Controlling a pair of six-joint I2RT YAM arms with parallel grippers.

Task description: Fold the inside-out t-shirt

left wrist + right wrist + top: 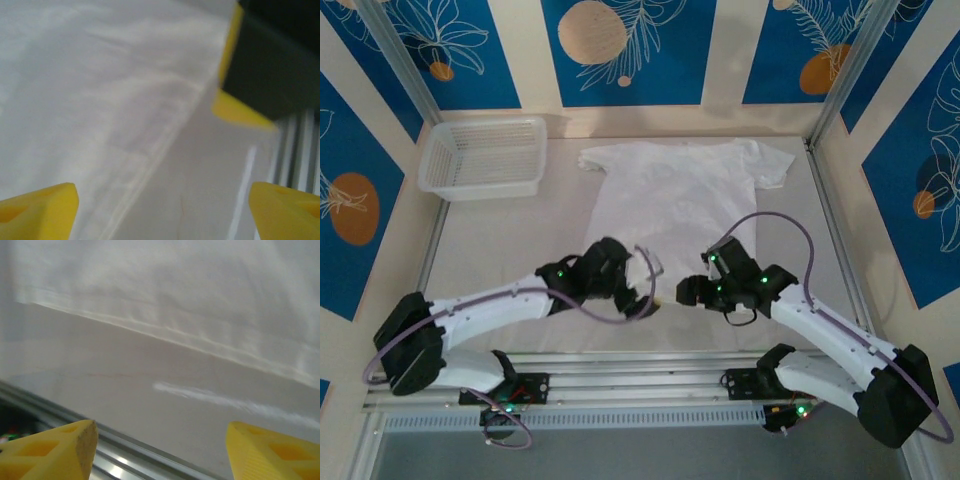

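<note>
left gripper (165,210): jaws wide apart, nothing between, well above the hem edge | right gripper (162,447): jaws apart, empty, just short of the hem | inside-out t-shirt (670,195): spread flat mid-tabletop (480,265), hem toward arms, seemingly untouched (blurred) | basket (485,155): far-left corner

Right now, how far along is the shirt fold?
Done: shirt spread flat, hem at the near side. In hand: nothing; left gripper and right gripper hang open by the hem. Left: all folds, none made yet.
</note>
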